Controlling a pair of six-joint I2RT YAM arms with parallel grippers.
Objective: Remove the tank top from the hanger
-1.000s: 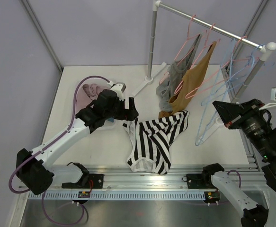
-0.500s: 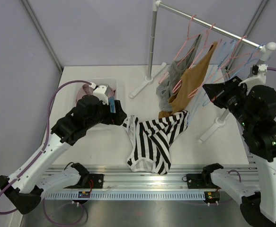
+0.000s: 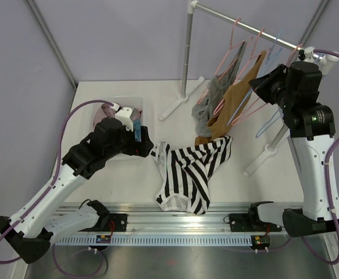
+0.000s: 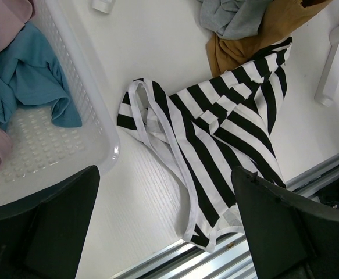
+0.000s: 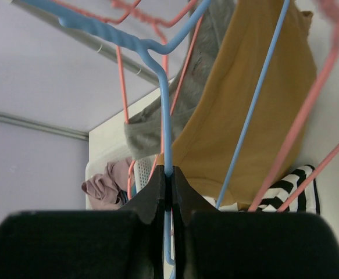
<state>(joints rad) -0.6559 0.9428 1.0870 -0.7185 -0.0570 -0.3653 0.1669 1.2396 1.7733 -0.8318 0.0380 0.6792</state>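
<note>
A black-and-white striped tank top [image 3: 189, 171] lies loose and crumpled on the white table, off any hanger; it also shows in the left wrist view [image 4: 216, 139]. My left gripper [image 3: 146, 142] hovers open and empty above its left edge, fingers wide apart in the wrist view [image 4: 166, 232]. My right gripper [image 3: 255, 86] is up by the rail [image 3: 245, 24], shut on the thin wire of an empty blue hanger [image 5: 163, 110]. A grey tank top [image 3: 213, 96] and a mustard tank top [image 3: 236, 99] hang on pink hangers just left of it.
A white basket [image 4: 99, 116] holding teal [image 4: 29, 81] and pink clothes stands at the left, under my left arm. The rack's upright post [image 3: 184, 52] and slanted right leg [image 3: 274, 142] stand on the table. The metal front rail [image 3: 175, 206] runs under the striped top's hem.
My right arm has swung up and left to the rail, carrying the blue hanger. My left gripper drew back left from the striped top toward the basket, then held still.
</note>
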